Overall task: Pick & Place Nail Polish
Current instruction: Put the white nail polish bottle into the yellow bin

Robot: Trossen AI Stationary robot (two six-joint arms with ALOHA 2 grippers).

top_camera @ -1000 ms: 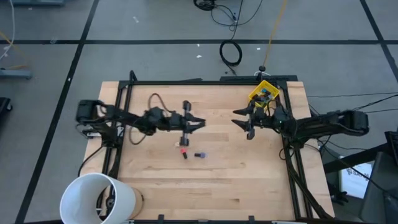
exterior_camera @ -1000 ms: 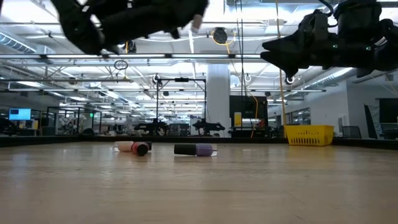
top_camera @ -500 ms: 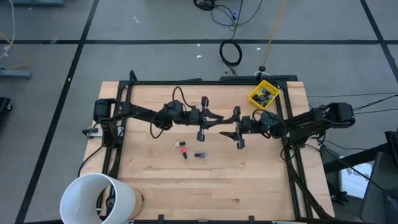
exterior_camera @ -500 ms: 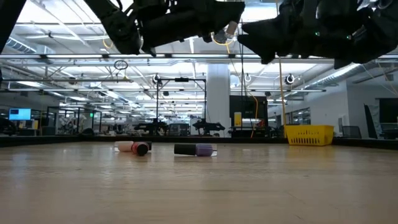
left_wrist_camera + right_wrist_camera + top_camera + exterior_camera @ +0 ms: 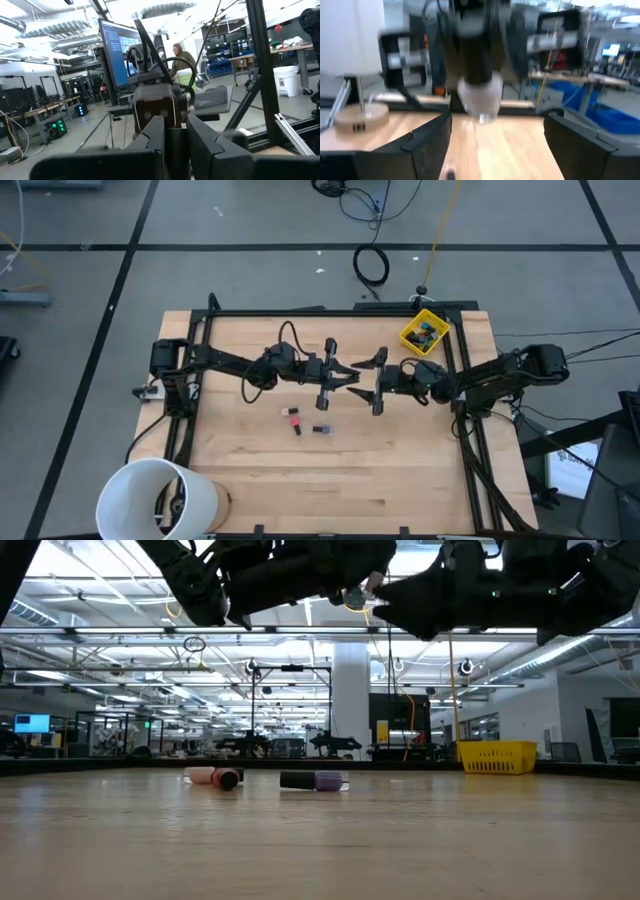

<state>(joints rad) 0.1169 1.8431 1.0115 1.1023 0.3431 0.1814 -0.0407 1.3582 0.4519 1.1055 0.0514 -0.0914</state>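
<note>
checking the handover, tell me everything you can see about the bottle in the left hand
The bottle is small, with a pale, clear-looking body and a dark cap. It is gripped at the cap end by the left hand, shut on it, high above the table near its middle. The pale body points at the right hand, whose open fingers stand either side without touching it.

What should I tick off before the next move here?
1. Left hand shut on the held bottle: ok.
2. Right hand open, facing the left hand: ok.
3. Right hand's fingers either side of the held bottle: ok.
4. Pink bottle and purple bottle lying on the table, away from both hands: ok.
5. Yellow bin at the table's far right corner: ok.
</note>
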